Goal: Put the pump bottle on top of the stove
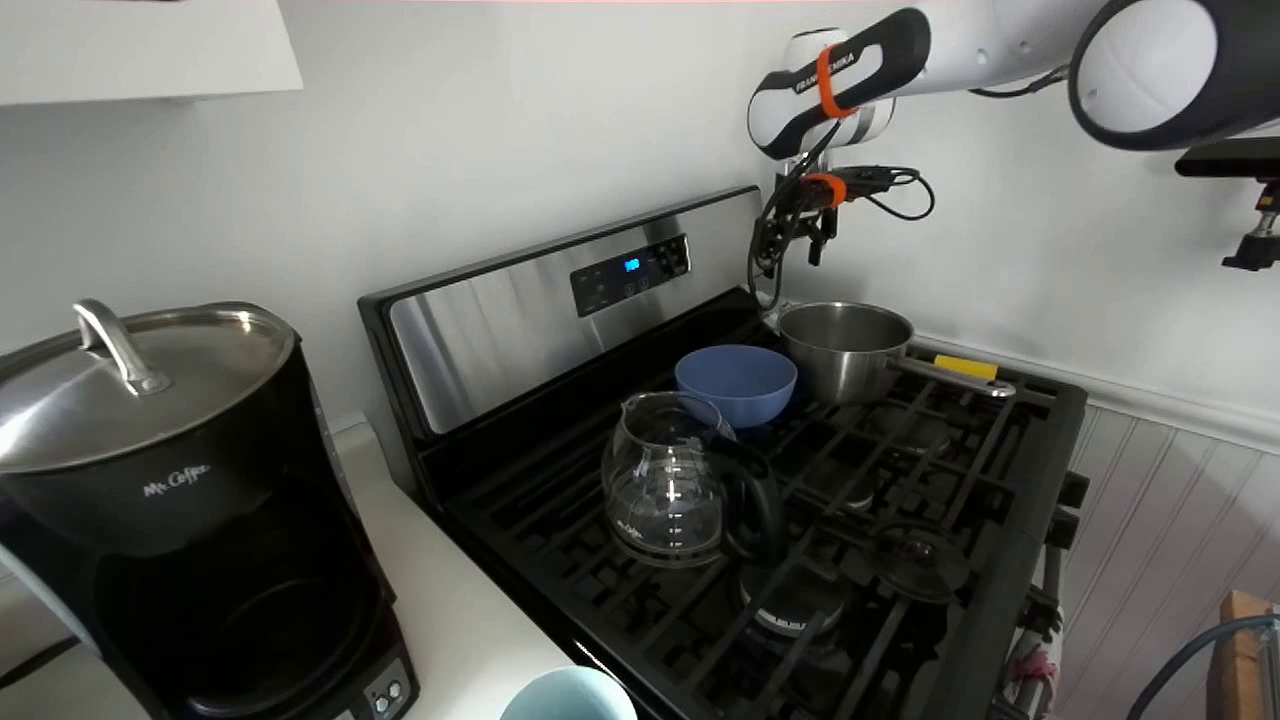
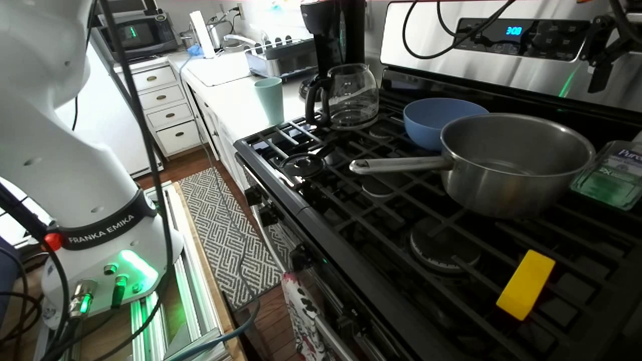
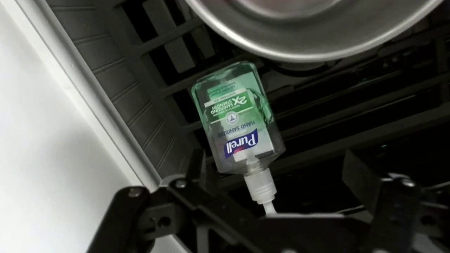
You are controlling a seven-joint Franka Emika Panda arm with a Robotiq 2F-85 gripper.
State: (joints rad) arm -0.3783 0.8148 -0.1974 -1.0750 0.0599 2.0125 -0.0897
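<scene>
The pump bottle (image 3: pixel 239 116), translucent green with a pale pump head, rests on the stove's grates at the back corner; I cannot tell whether it lies flat or leans back. It also shows at the edge of an exterior view (image 2: pixel 612 175), partly behind the steel pot. The steel stove (image 1: pixel 480 340) has black grates and a back panel (image 2: pixel 491 66) with a blue display. My gripper (image 1: pixel 792 258) is open and empty above that corner. In the wrist view, the gripper's fingers (image 3: pixel 277 172) are spread on either side of the pump head, apart from it.
A steel pot (image 2: pixel 501 195) stands close to the bottle, its rim near it in the wrist view (image 3: pixel 309 58). A blue bowl (image 1: pixel 735 390), a glass carafe (image 1: pixel 660 500) and a yellow block (image 2: pixel 526 286) are on the grates. A wall (image 3: pixel 52 140) runs alongside.
</scene>
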